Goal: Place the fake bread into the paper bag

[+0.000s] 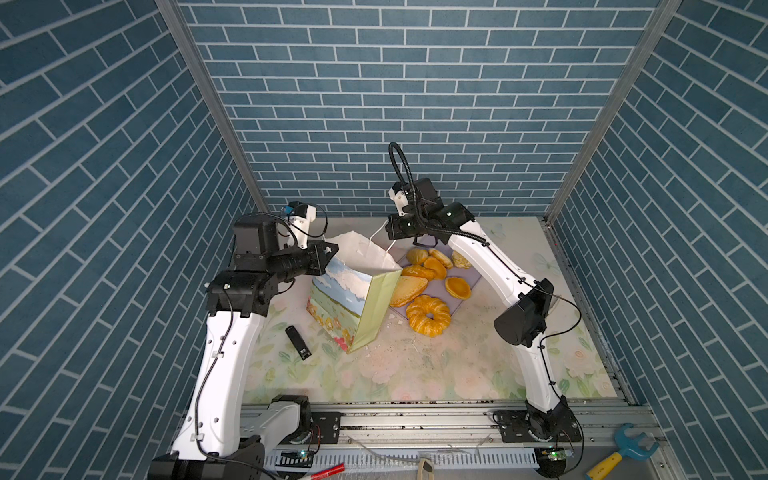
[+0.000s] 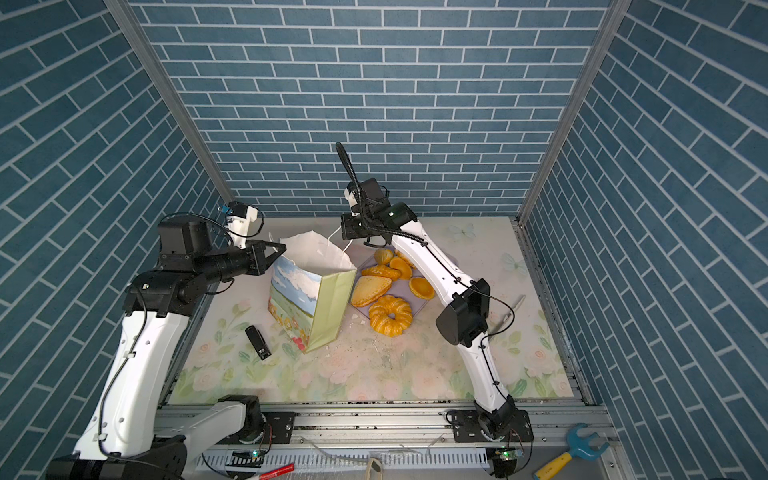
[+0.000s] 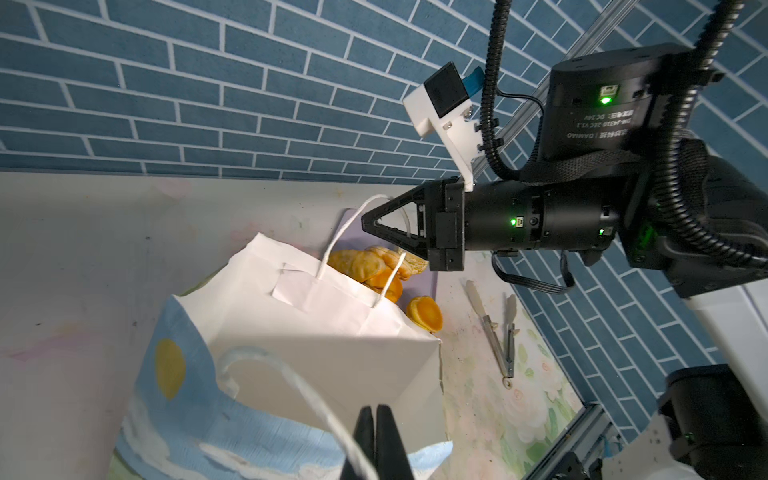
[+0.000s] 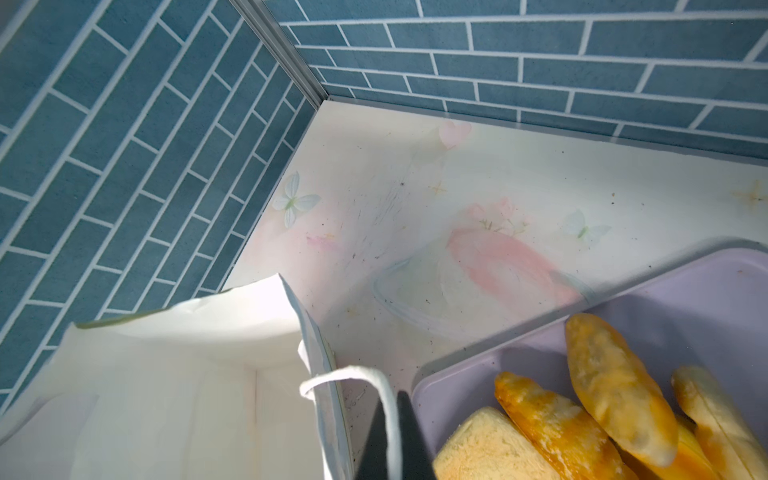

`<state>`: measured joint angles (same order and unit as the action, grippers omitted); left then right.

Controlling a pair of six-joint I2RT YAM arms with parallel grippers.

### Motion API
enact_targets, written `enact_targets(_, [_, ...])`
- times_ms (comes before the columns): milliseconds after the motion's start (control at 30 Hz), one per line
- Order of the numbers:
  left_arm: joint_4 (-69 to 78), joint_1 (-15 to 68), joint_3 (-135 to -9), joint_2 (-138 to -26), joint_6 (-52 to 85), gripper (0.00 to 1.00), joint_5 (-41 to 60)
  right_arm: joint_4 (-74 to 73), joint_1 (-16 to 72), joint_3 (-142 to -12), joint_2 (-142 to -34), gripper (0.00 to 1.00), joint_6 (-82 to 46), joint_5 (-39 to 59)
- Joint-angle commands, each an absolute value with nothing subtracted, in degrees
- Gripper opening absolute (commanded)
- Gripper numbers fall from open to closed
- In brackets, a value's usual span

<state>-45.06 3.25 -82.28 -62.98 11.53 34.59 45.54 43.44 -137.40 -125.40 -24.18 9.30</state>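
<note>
Left wrist view shows left fingers clenched on the paper bag's near handle, right fingers clenched on its far handle, bag standing on the bench, fake bread piled just beyond it, nearer the right arm.

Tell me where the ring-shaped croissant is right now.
In both top views the ring-shaped croissant lies mid-table, just right of the paper bag and nearer the camera than the triangular toast slice.

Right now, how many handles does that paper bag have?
2, both visible: the left handle runs into the shut left gripper; the right handle is caught in the right gripper.
</note>
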Motion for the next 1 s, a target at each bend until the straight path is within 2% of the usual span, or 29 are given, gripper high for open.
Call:
enact_targets(0, [-48.22,2.44,-85.13,-63.45,7.14,0.0,30.3,42.18,43.61,-133.7,-119.97,0.0,-24.82,10.35])
enact_targets(367, [-44.35,-1.69,-82.1,-64.6,7.69,0.0,29.52,31.2,45.33,-119.84,-111.23,0.0,-26.99,10.66])
enact_targets(500, [-44.29,-1.71,-81.58,-64.4,7.47,0.12,28.87,28.17,45.64,-116.44,-109.7,0.0,-27.14,11.2])
enact_targets(567, [-44.7,-1.76,-80.66,-64.16,7.46,0.23,27.64,27.89,45.7,-115.85,-109.99,0.0,-27.74,12.09])
enact_targets(633, [-45.09,-1.76,-79.35,-63.6,7.71,0.26,26.43,27.77,46.16,-115.71,-110.38,0.0,-28.46,12.45])
enact_targets(733, [-46.27,-1.76,-77.64,-62.8,8.56,0.39,24.35,27.62,47.05,-115.59,-110.74,0.0,-29.3,11.27])
enact_targets(967, [-52.36,-1.78,-78.23,-61.31,10.17,0.6,15.9,25.86,48.36,-114.99,-110.74,0.0,-33.04,8.69])
